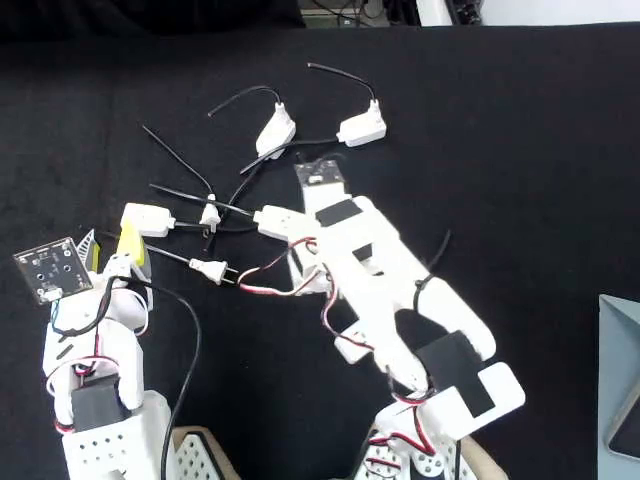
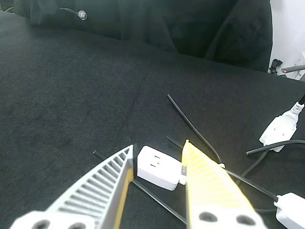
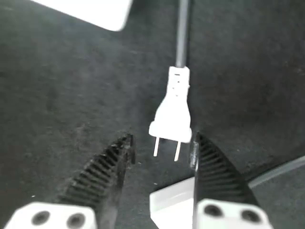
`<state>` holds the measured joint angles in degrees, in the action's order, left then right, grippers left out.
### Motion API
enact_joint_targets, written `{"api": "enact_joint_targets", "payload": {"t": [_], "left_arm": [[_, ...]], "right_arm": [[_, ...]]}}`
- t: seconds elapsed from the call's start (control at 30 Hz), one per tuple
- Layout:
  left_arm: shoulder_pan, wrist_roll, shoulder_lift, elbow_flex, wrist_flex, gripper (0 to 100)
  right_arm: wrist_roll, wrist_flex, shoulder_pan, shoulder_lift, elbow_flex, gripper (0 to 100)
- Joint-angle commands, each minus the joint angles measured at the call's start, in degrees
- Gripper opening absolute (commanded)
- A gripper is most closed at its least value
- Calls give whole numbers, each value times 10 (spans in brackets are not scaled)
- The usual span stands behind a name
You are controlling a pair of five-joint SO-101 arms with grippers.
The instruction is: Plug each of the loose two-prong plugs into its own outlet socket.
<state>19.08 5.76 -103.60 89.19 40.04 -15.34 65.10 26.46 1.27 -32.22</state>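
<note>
A white outlet socket (image 2: 159, 167) lies on the black cloth between the open fingers of my left gripper (image 2: 158, 145); from above this socket (image 1: 145, 218) sits just beyond the yellow finger (image 1: 130, 242). My right gripper (image 3: 161, 143) is open, and a loose two-prong plug (image 3: 172, 114) lies between its fingertips, prongs towards the camera, untouched. A second socket (image 3: 171, 205) shows close under that gripper. In the high view that plug (image 1: 208, 268) lies hidden beneath the right arm (image 1: 380, 270), near the second socket (image 1: 275, 222). Another small plug (image 1: 210, 212) lies between the two sockets.
Two more white connector pieces (image 1: 275, 130) (image 1: 362, 128) with thin black cables lie farther back. Cables cross the cloth between all the pieces. A grey tray edge (image 1: 620, 380) stands at the right border. The arms' red and black wires (image 1: 290, 275) hang near the plug.
</note>
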Motion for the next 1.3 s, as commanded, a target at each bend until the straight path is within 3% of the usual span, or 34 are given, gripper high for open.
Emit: {"api": "enact_joint_targets", "payload": {"t": [0.0,0.6,0.9,1.27], "left_arm": [[0,-5,-4,-4,-16,170],[0,-5,-4,-5,-16,170],[0,-5,-4,-5,-16,170],[0,-5,-4,-5,-16,170]], "right_arm": [[-6,-1,28,-22,44,191],[-5,24,30,-15,83,191],[-4,11,27,83,74,191],[-3,11,-40,97,74,190]]}}
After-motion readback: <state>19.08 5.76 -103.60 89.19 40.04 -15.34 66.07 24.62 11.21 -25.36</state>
